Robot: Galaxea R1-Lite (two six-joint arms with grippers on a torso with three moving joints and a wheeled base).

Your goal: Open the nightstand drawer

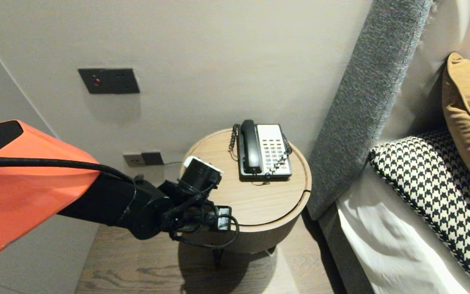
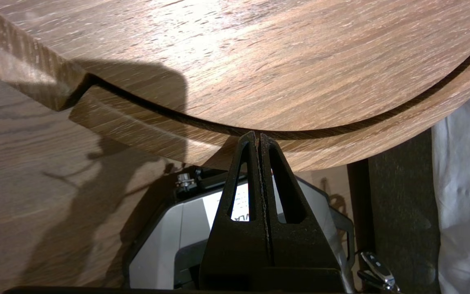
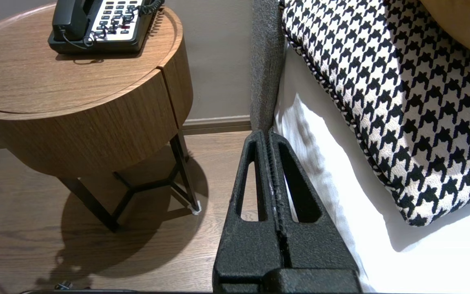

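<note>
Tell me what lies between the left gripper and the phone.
Only bare tabletop, as the head view shows: the shut left gripper is at the near rim, the phone at the back.

1. One round wooden bedside table [image 1: 255, 200], centre of the head view.
2. One corded telephone [image 1: 273, 151] on the table, carrying one black handset [image 1: 250, 147].
3. Two cushions at the right of the frame: one houndstooth cushion [image 1: 435, 192], and one mustard cushion [image 1: 469, 118] above it.
4. One grey headboard [image 1: 365, 106], running diagonally right of centre.
5. Three wall plates: one dark switch panel [image 1: 109, 81] at upper left, plus one pale outlet [image 1: 133, 159] and one dark outlet [image 1: 152, 158] side by side, left of the table.
6. Two grippers: the left gripper [image 2: 258, 136] and the right gripper [image 3: 268, 136], one in each wrist view.
7. One white sheet [image 1: 382, 245], lower right.
</note>
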